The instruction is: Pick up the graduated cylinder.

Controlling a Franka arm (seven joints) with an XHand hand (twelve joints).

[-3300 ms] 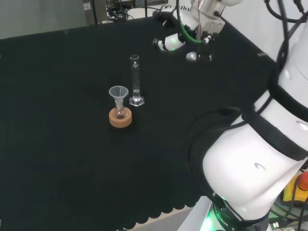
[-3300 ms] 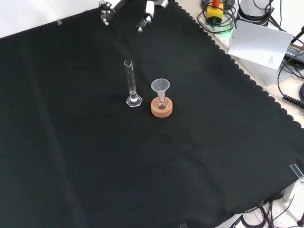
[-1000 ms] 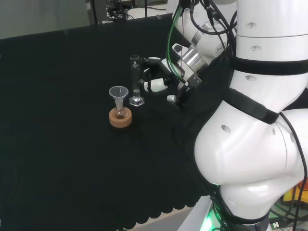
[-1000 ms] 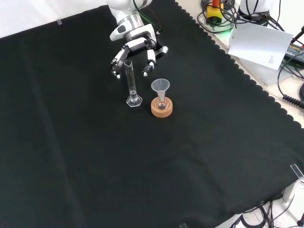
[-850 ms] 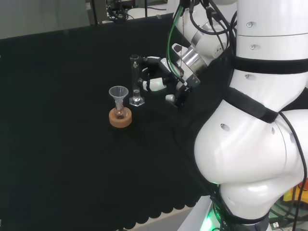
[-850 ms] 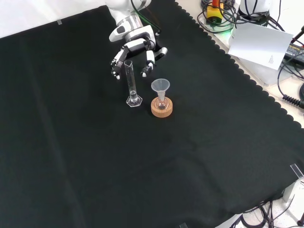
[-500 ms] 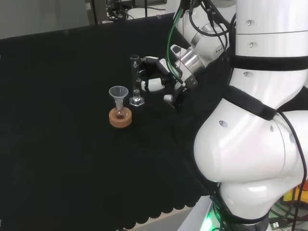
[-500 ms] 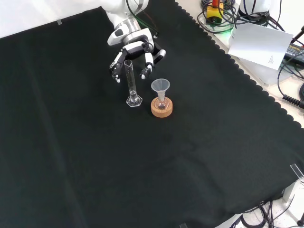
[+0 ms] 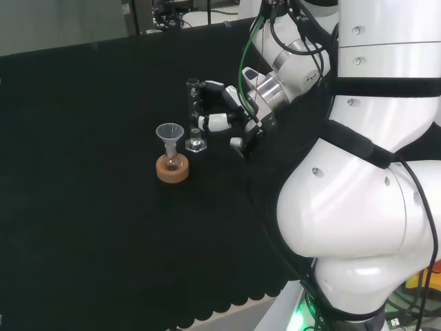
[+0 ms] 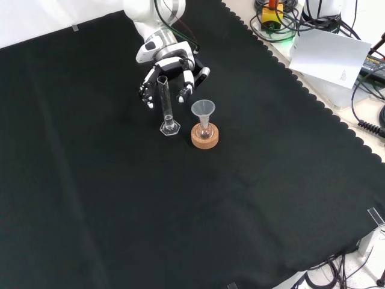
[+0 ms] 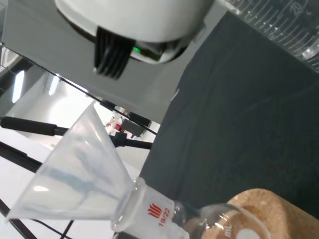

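Note:
The graduated cylinder (image 9: pixel 193 110) is a tall clear tube on a hexagonal foot, and it stands upright on the black cloth (image 9: pixel 83 227). In the front view the hand (image 10: pixel 169 62) sits just behind the cylinder (image 10: pixel 164 101). Its fingers (image 10: pixel 145 91) are spread and reach down on both sides of the tube. In the head view the hand (image 9: pixel 224 114) comes in from the right, with one fingertip close to the tube's lower part. Whether it touches, I cannot tell. The hand is open. A stretch of the cylinder (image 11: pixel 286 22) also appears in the wrist view.
A small flask with a clear funnel (image 9: pixel 169 133) in its neck sits on a cork ring (image 9: pixel 172 169), close beside the cylinder's foot. The wrist view has the funnel (image 11: pixel 75 174) and the cork ring (image 11: pixel 271 209) close up. The arm's white links (image 9: pixel 365 207) stand at the right.
The hand has come down from the cloth's far corner and closed in on the cylinder. In the last half second it moved nearer, and its fingers now flank the tube. The cylinder has not moved.

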